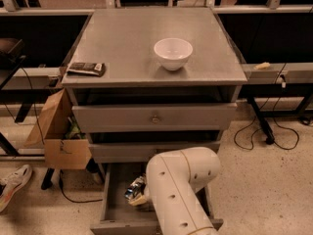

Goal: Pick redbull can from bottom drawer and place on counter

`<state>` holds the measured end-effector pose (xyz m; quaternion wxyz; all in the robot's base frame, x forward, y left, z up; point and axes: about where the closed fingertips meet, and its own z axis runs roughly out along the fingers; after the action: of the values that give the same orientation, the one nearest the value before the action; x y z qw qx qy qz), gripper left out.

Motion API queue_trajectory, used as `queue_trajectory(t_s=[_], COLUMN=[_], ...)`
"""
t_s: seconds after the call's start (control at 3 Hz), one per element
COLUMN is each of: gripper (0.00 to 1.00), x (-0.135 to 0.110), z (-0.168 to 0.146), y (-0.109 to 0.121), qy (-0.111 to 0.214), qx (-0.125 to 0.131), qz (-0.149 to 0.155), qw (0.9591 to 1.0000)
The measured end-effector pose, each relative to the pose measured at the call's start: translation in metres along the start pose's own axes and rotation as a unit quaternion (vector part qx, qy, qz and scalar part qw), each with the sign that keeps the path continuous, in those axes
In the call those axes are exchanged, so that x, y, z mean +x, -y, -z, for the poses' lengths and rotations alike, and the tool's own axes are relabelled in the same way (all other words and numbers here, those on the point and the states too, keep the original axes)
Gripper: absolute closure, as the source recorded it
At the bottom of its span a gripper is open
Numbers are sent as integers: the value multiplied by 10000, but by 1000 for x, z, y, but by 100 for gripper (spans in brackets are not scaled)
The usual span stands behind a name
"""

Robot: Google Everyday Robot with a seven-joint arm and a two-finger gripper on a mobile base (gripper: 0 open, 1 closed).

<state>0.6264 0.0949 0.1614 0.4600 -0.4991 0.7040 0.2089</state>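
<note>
Arm (182,180) bulk fills the bottom of your view. Its thick white elbow sits over the right half of the bottom drawer (113,204), which stands pulled out below the front edge of the counter (122,38). From that elbow the forearm bends down and to the left into the drawer's open well. You find the tool (142,199) at the end of it, low inside the drawer and left of the counter's middle. The arm hides most of it, so you cannot tell how wide it stands, but it has hold of the redbull can. The redbull can (132,188) is in the drawer right against the tool, with silver and blue showing. Up on the counter you have a white bowl (173,53) right of centre and a dark packet (86,68) at the front left corner.
</note>
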Motion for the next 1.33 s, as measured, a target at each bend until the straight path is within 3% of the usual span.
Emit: queue_trajectory(t_s=[1.0, 1.33], gripper=[100, 100], x=[23, 23], z=[128, 174], y=[0, 6], qy=[-504, -525], qx=[-60, -67], qz=[184, 312], qw=[9985, 9981])
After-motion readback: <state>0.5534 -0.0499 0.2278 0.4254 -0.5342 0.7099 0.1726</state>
